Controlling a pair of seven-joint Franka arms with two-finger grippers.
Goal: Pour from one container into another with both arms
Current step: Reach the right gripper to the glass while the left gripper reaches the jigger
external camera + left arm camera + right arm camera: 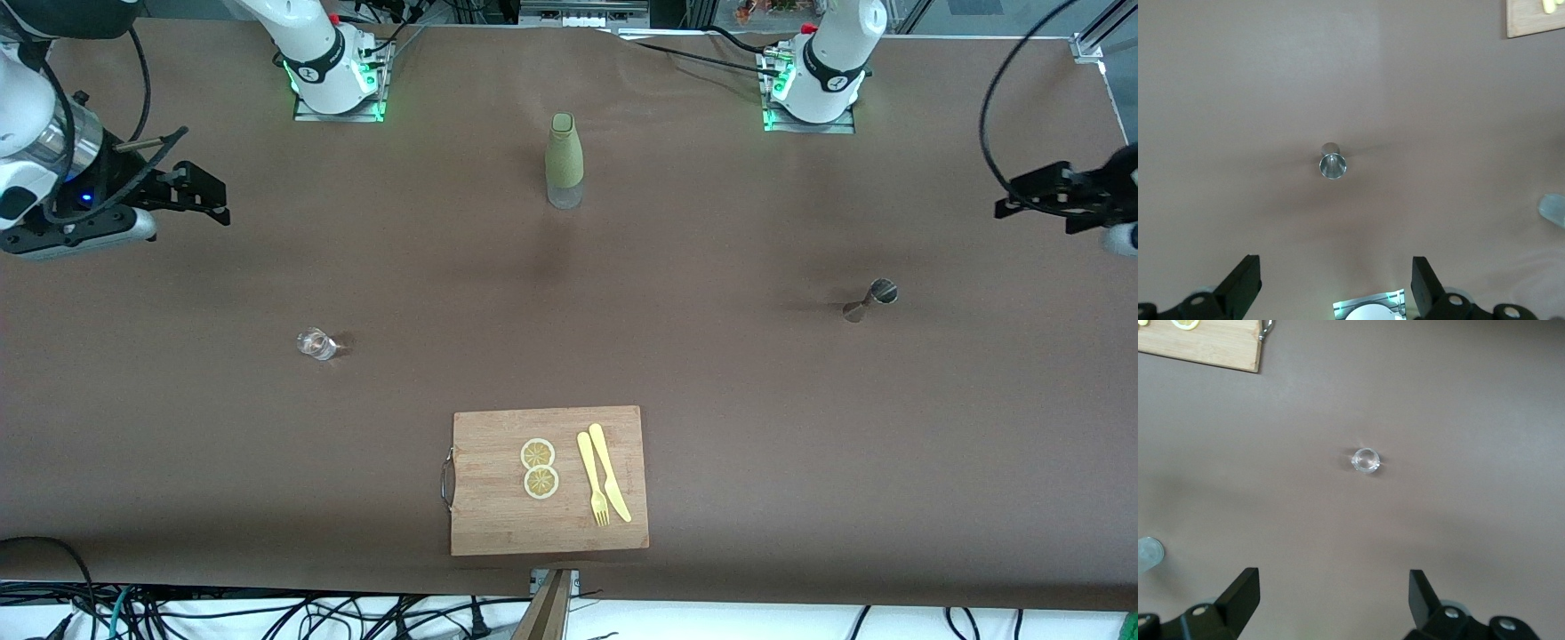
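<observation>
Grippers both show wide-spread fingers: I see the left gripper (1009, 200) raised over the table's left-arm end above the steel jigger (1332, 162), and the right gripper (218, 200) raised over its right-arm end above the small glass (1365, 460). Between the bases stands a green bottle (564, 160).

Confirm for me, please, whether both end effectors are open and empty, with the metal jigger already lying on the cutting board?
Not quite: the front view shows the metal jigger standing on the bare table toward the left arm's end, not on the cutting board. The left end effector and right end effector are indeed open and empty.
</observation>
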